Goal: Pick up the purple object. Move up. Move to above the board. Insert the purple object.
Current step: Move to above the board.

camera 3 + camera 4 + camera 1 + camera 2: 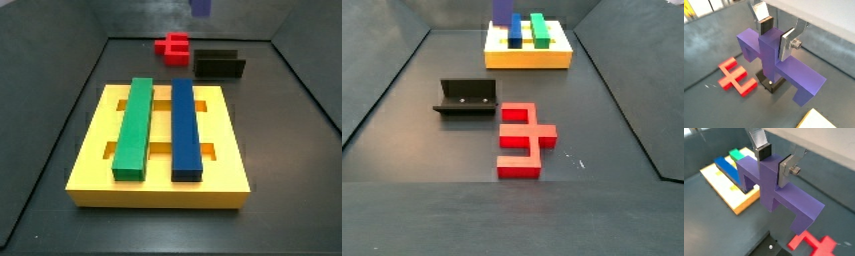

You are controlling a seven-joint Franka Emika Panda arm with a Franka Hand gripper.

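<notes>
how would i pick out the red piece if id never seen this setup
Start from the big yellow board at one end of the dark floor, then move past the black fixture. The red piece lies flat beside it, a bright red comb with square prongs. The purple object hangs in the end effector.

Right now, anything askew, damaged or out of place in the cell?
Nothing stands out. The gripper holds the purple object squarely, well above the floor. The green bar and blue bar lie straight on the board.
</notes>
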